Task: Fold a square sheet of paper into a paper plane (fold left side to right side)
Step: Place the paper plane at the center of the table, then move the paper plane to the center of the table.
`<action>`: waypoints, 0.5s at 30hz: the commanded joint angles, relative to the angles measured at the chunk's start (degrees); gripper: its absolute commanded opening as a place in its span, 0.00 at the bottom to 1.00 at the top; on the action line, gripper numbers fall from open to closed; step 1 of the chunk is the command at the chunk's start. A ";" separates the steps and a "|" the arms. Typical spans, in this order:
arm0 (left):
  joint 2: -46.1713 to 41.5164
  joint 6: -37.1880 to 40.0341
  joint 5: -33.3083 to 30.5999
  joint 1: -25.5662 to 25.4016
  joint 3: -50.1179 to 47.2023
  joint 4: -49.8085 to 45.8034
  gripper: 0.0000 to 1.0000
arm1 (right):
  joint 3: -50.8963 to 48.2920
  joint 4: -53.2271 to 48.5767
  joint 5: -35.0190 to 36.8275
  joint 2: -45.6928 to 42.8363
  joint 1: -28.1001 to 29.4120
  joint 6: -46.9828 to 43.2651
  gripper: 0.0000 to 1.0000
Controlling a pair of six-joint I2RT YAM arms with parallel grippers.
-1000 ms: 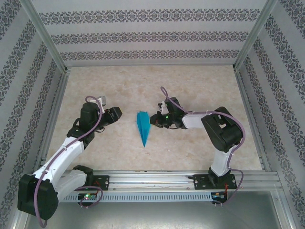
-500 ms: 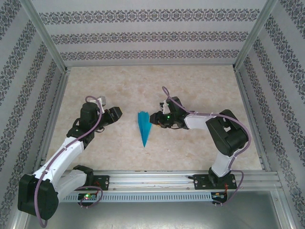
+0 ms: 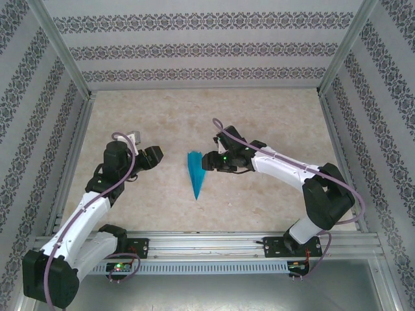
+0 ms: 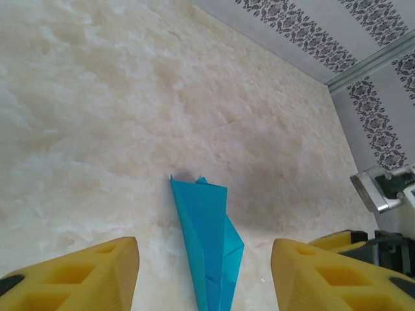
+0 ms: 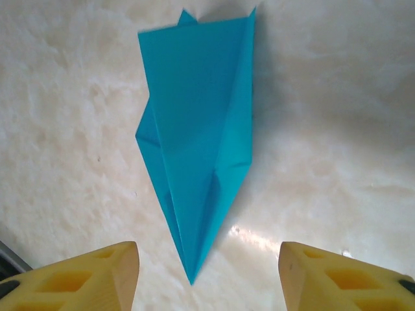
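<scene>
The paper plane (image 3: 194,173) lies flat in the middle of the tabletop (image 3: 272,123), nose toward the near edge, between the two pincers. It looks fully folded, but the work on it goes on: bring the open right pincer back over the paper to close again, and let no finger drag a crease open. The left pincer (image 3: 155,155) is released, well apart from the plane. The right pincer (image 3: 206,160) is released too, just beside its wide end. Count: one tabletop, two pincers, one plane.

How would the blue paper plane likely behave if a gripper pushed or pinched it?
Probably light and floppy: the paper plane is thin folded sheet with loose layers. Pushed, it would likely slide, not roll, lying flat on the smooth table. A hard pinch might crush its creases.
</scene>
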 commanded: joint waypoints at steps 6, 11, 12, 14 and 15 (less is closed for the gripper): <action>-7.11 7.61 1.74 1.33 -3.93 -0.37 0.69 | 6.53 -9.85 4.00 5.64 5.95 6.55 0.63; -12.76 9.09 1.27 1.40 -6.55 -2.13 0.96 | 10.06 -10.19 4.34 9.99 7.91 7.99 0.61; -13.84 9.52 0.61 1.40 -6.69 -3.10 0.97 | 10.84 -10.41 4.43 10.88 8.29 8.08 0.60; -15.45 10.34 -0.90 1.41 -6.80 -5.10 1.00 | 11.96 -10.81 4.72 12.23 8.69 8.25 0.60; -16.03 10.75 -1.35 1.42 -6.88 -5.83 1.00 | 12.40 -10.82 4.81 12.79 8.83 8.34 0.59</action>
